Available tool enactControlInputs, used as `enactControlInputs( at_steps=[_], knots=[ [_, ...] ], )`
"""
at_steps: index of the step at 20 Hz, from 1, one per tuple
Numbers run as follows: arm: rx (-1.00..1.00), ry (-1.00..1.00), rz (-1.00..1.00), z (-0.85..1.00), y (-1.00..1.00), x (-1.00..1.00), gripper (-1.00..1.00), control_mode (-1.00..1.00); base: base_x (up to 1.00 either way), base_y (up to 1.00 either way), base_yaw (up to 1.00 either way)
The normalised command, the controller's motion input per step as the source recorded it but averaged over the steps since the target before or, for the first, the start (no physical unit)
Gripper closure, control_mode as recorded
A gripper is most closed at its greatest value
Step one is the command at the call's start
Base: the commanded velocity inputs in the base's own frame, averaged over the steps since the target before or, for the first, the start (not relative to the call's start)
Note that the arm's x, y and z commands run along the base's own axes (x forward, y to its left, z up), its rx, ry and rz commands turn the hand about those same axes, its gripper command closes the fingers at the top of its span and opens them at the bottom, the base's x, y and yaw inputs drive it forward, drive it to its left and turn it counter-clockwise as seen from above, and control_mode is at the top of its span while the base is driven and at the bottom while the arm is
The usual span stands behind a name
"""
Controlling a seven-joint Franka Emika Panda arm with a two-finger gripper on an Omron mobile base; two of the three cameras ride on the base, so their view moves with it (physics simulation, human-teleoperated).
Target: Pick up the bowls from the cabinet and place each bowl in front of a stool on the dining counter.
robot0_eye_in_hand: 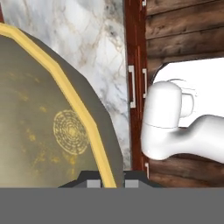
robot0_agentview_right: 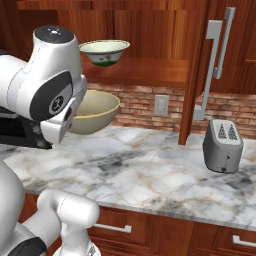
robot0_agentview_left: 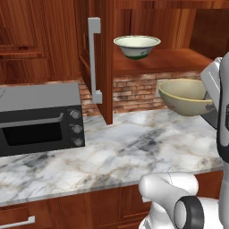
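Observation:
My gripper (robot0_eye_in_hand: 112,183) is shut on the rim of the tan-beige bowl (robot0_eye_in_hand: 43,118), which hangs tilted in the air above the brick-backed marble counter (robot0_agentview_left: 125,147). The same bowl (robot0_agentview_left: 185,96) shows below the cabinet shelf, and in the right base view it (robot0_agentview_right: 97,110) sits partly behind my arm. The whitish bowl with a green foot (robot0_agentview_left: 137,46) (robot0_agentview_right: 105,52) stands upright on the shelf (robot0_agentview_left: 174,60) of the cabinet, whose door (robot0_agentview_left: 105,58) is swung open. The dining counter and the stools are out of view.
A black-and-grey microwave (robot0_agentview_left: 40,118) stands on the counter at the left. A grey toaster (robot0_agentview_right: 222,145) stands at the right, beyond the open door with its bar handle (robot0_agentview_right: 212,65). A brick wall (robot0_agentview_right: 150,102) backs the counter.

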Motion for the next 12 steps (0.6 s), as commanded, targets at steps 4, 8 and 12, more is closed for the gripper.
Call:
enactControlInputs(
  at_steps=[4, 8, 12],
  knots=[
    [-0.05, 0.0, 0.0, 0.0, 0.0, -0.2, 1.0, -1.0, 0.0, 0.0, 0.0],
    [-0.02, 0.01, 0.0, 0.0, 0.0, -0.14, 1.0, -1.0, 0.0, 0.0, 0.0],
    [-0.03, 0.0, 0.0, 0.0, 0.0, -0.13, 1.0, -1.0, 0.0, 0.0, 0.0]
  ],
)
